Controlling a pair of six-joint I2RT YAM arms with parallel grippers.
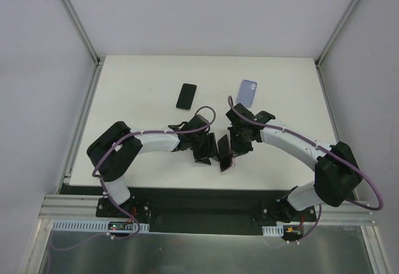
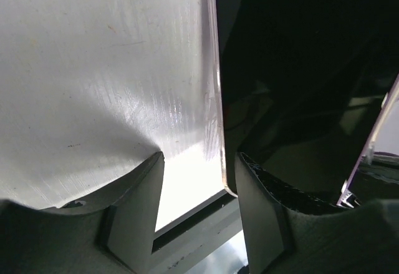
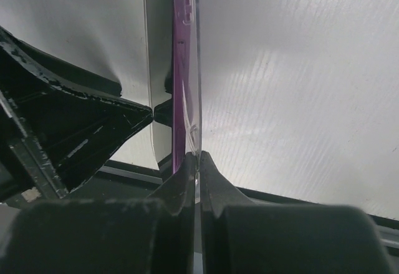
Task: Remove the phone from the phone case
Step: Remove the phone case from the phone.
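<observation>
Peeling step: my R gripper is shut on case rim; L gripper half-open, empty, beside phone. Next: push phone free.

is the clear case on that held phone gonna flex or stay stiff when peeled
Probably flexes: the clear case looks thin where the right jaws pinch its lip. Likely slippery too, since its rim is glossy.
</observation>
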